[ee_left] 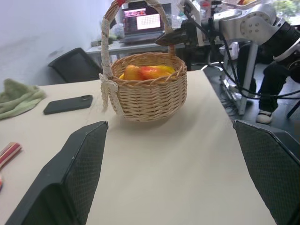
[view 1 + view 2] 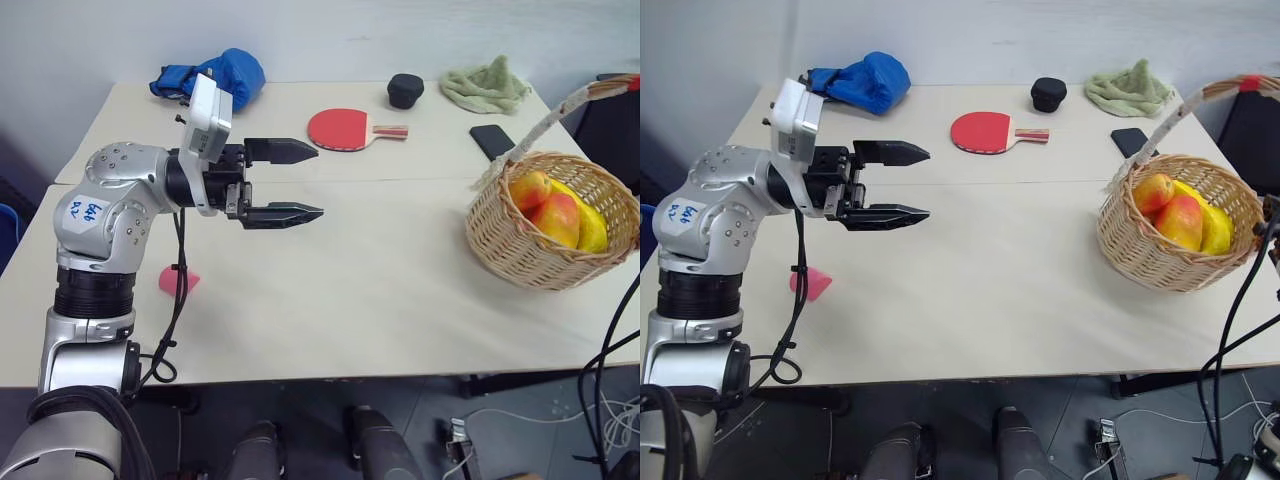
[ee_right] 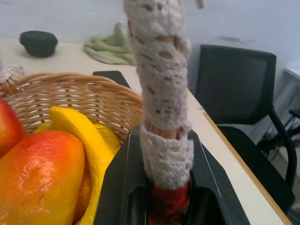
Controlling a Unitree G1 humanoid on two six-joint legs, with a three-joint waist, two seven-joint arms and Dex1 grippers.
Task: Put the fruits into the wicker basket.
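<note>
The wicker basket [image 2: 520, 250] stands near the table's right edge. Inside it lie two red-blushed mangoes [image 2: 560, 218] and a yellow banana [image 2: 592, 228]. In the right wrist view my right gripper [image 3: 166, 190] is shut on the basket's cord-wrapped handle [image 3: 161, 93], down by its red band, with the fruits [image 3: 42, 173] right beside it. My left gripper [image 2: 317, 181] hovers open and empty over the left half of the table, pointing level toward the basket [image 1: 150, 93] and well apart from it.
A small pink cone [image 2: 180, 281] lies below my left arm. Along the back stand a blue cloth [image 2: 225, 75], red paddle [image 2: 340, 128], black round object [image 2: 405, 90], green towel [image 2: 485, 85] and black phone [image 2: 492, 140]. A black chair [image 3: 234, 79] stands beyond the table's right edge.
</note>
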